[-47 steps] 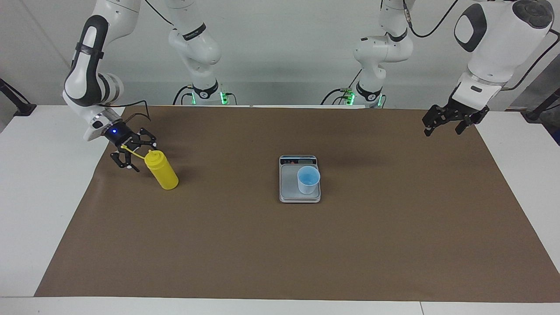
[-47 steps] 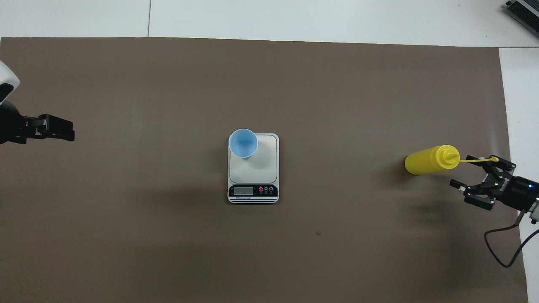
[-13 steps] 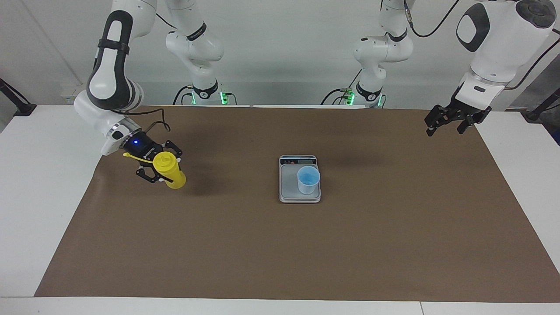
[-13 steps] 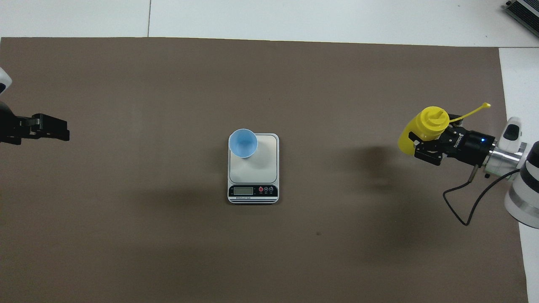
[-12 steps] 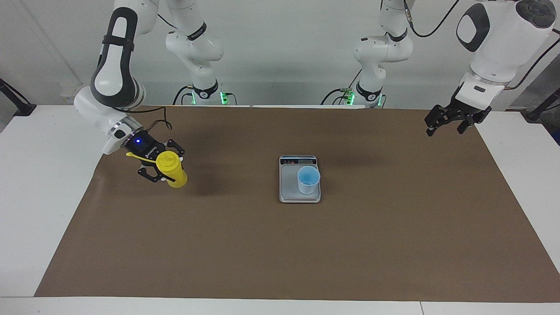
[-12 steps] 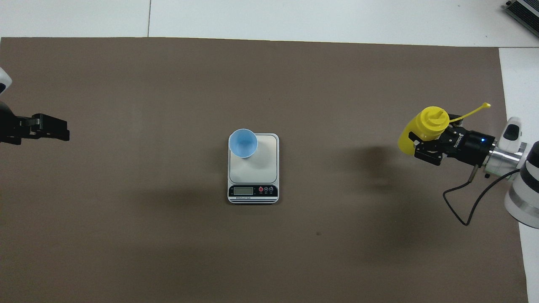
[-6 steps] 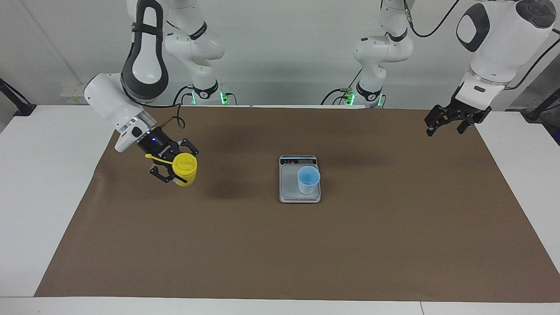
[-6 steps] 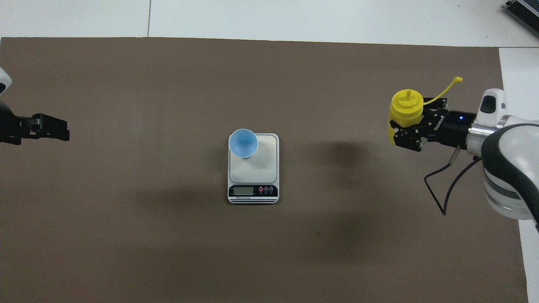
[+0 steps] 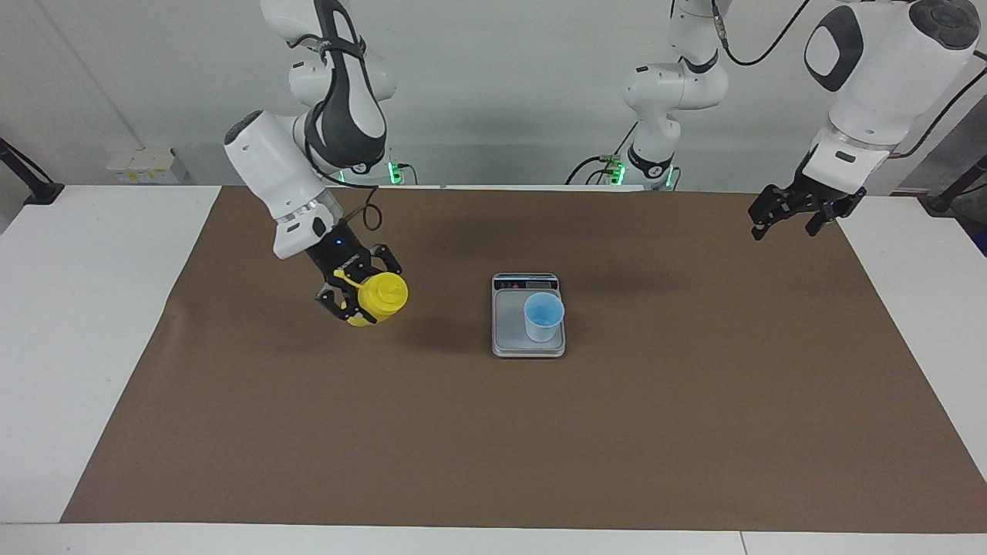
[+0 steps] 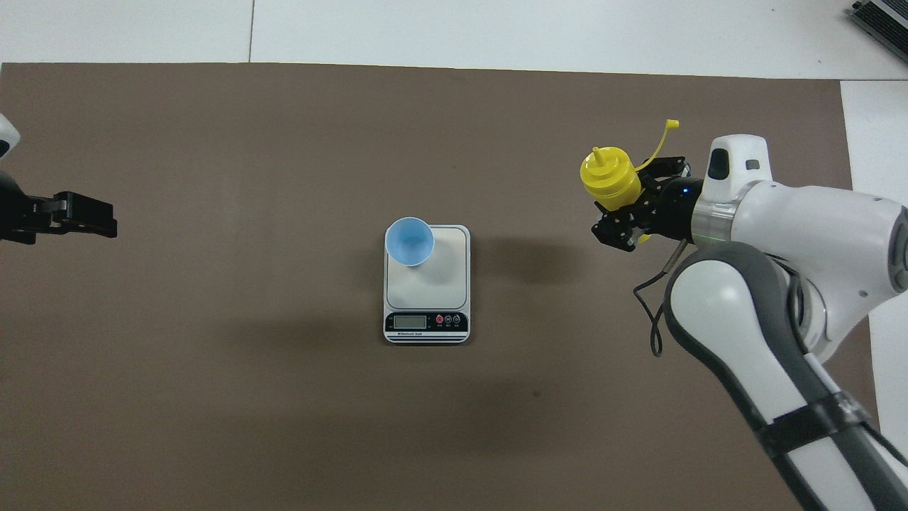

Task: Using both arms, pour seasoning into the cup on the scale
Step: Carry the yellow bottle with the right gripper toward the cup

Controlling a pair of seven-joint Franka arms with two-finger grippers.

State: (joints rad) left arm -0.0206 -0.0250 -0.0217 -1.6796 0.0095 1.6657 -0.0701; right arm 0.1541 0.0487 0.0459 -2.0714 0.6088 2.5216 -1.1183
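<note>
One cup [image 9: 544, 316] on scale [image 9: 528, 339]

White desk [image 9: 85, 324] covered across middle by brown paper sheet [image 9: 540, 432]. Small dark speck [image 10: 537, 393] noted on sheet. Black cables and green lights [image 9: 395, 171] seen at wall. Yellow-labelled box [image 9: 143, 171] noted at wall.
</note>
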